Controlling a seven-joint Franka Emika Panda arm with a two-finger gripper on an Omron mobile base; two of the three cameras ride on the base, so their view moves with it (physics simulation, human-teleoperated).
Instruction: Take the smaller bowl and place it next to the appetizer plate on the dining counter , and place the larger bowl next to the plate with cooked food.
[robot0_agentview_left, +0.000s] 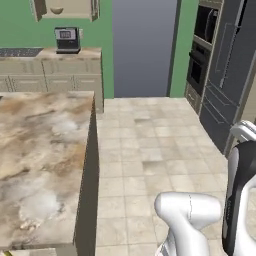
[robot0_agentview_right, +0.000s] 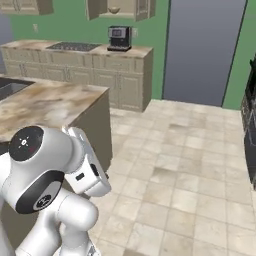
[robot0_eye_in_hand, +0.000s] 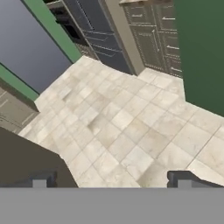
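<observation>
My gripper (robot0_eye_in_hand: 111, 178) stood with its jaws wide apart and nothing between them; the two dark fingertips (robot0_eye_in_hand: 41, 179) rose at the lower edge of the hand view, well separated. Beyond them lay beige tiled floor (robot0_eye_in_hand: 127, 122), with dark cabinet fronts (robot0_eye_in_hand: 153, 39) and a green wall (robot0_eye_in_hand: 203, 52) past it. My arm (robot0_agentview_right: 50, 175) was folded low beside the counter (robot0_agentview_left: 42, 160), with its white elbow (robot0_agentview_left: 187, 212) over the floor in the left base view. The counter, marbled beige-brown, stood to my left; the part of its top that showed carried no bowl or plate. In the right base view a dark sink (robot0_agentview_right: 9, 87) was set into its far left end. Only one bowl and neither plate could be located in these views. Against the far green wall ran a wall counter (robot0_agentview_right: 80, 55) with a black cooktop (robot0_agentview_right: 75, 47) and a coffee machine (robot0_agentview_right: 119, 38) standing on it, just beside each other but apart. Above it hung a cabinet (robot0_agentview_right: 117, 9), open-fronted, with a small tan bowl inside. A tall grey panel (robot0_agentview_left: 142, 47) stood to the right of the wall counter, and dark ovens (robot0_agentview_left: 202, 47) and a fridge (robot0_agentview_left: 235, 75) lined the right wall.
</observation>
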